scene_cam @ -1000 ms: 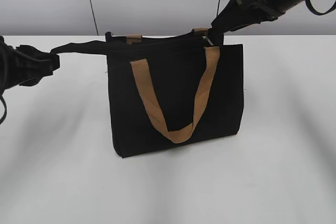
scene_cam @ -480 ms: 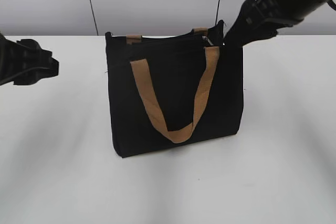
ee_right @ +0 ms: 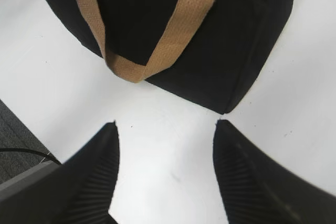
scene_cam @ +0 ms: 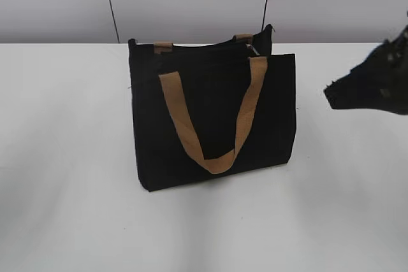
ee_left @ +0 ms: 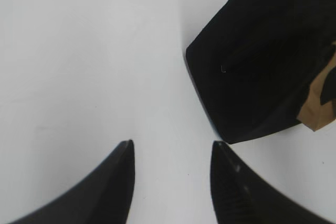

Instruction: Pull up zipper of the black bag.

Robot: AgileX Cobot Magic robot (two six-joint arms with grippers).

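Note:
The black bag (scene_cam: 213,116) stands upright on the white table, with tan strap handles on its front and back. The small silver zipper (scene_cam: 254,49) sits at the right end of the bag's top edge. My right gripper (scene_cam: 331,93) is at the right edge of the exterior view, apart from the bag. In the right wrist view it (ee_right: 165,129) is open and empty, above the table beside the bag (ee_right: 173,30). My left gripper (ee_left: 170,145) is open and empty over bare table, with the bag (ee_left: 262,61) at its upper right. It is out of the exterior view.
The white table (scene_cam: 76,189) runs all around the bag. A grey wall (scene_cam: 191,1) with dark vertical seams stands behind. In the right wrist view the table's edge and a dark floor with a cable (ee_right: 21,150) show at lower left.
My right gripper has let go at the bag's top right corner and pulled back to the right and down. My left gripper released the bag's left end and has left the exterior view.

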